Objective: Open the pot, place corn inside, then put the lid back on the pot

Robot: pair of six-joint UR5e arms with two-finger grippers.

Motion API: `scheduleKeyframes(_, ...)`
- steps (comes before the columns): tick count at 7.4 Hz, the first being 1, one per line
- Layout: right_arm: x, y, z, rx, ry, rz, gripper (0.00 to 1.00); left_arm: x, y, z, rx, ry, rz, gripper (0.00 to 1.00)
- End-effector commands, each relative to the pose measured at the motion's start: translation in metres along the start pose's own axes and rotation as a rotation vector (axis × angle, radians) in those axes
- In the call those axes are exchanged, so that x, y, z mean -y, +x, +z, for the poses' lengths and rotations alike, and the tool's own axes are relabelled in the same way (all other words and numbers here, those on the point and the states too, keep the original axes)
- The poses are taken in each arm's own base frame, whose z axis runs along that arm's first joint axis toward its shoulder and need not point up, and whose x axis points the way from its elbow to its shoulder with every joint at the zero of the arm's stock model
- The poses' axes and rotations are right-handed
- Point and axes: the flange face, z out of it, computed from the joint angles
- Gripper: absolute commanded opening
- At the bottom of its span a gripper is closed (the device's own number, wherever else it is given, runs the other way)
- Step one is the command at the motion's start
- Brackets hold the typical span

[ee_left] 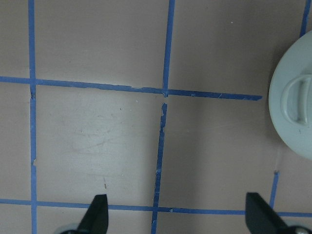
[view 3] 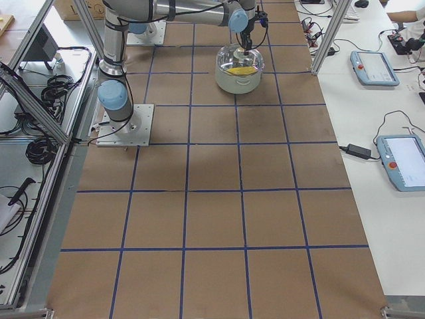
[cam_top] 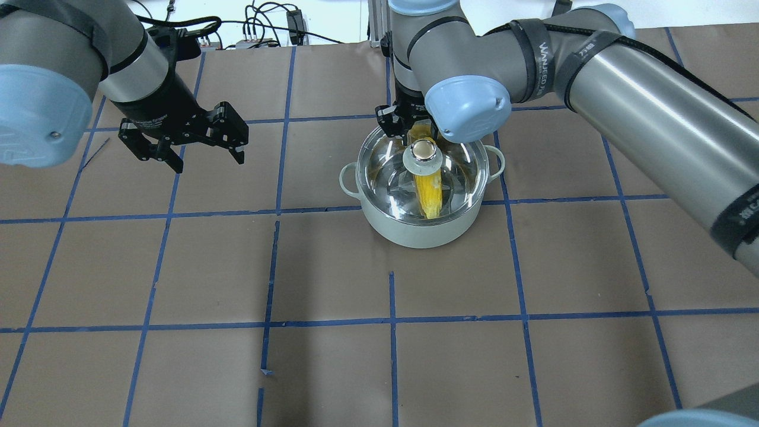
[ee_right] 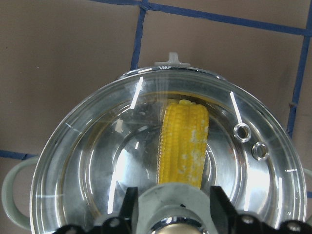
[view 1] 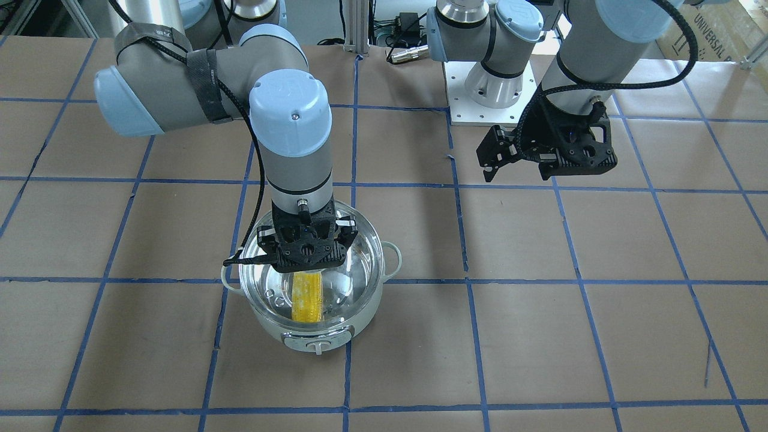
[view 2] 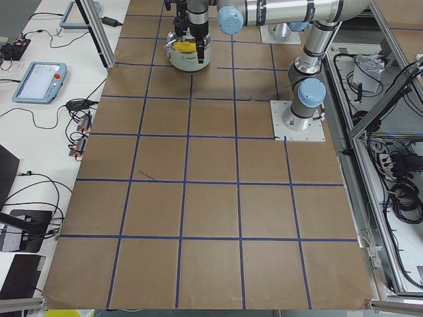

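The pale mint pot (view 1: 336, 329) stands on the brown table. The yellow corn (view 1: 307, 297) lies inside it and shows through the clear glass lid (view 1: 355, 273), which sits on the pot's rim. My right gripper (view 1: 307, 259) is straight above the pot. In the right wrist view its fingers (ee_right: 128, 204) sit narrowly on both sides of the lid's knob (ee_right: 171, 217), opening around it, with the corn (ee_right: 183, 144) below. My left gripper (cam_top: 209, 161) is open and empty, hovering well to the pot's side. Its wrist view shows only the pot's edge (ee_left: 292, 107).
The table is brown paper with a blue tape grid (cam_top: 391, 323). The left arm's white base plate (view 1: 489, 111) is at the back. Tablets and cables (view 3: 375, 66) lie on side tables beyond the table's edges.
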Motion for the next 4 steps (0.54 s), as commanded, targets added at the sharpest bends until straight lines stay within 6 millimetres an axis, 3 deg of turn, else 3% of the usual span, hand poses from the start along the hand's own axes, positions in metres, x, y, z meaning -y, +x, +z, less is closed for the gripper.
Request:
scheduleKeyframes(1, -0.001, 0.000, 0.002, -0.001, -0.006, 0.002, 1.00, 0.000, 0.000, 0.000, 0.000, 0.000, 0.000, 1.00)
scheduleKeyframes(2, 0.001, 0.002, -0.005, 0.003, 0.001, 0.003, 1.00, 0.000, 0.000, 0.000, -0.002, 0.000, 0.000, 1.00)
scheduleKeyframes(4, 0.014, 0.043, -0.017, 0.008, 0.026, 0.070, 1.00, 0.000, -0.001, 0.000, 0.001, -0.001, -0.001, 1.00)
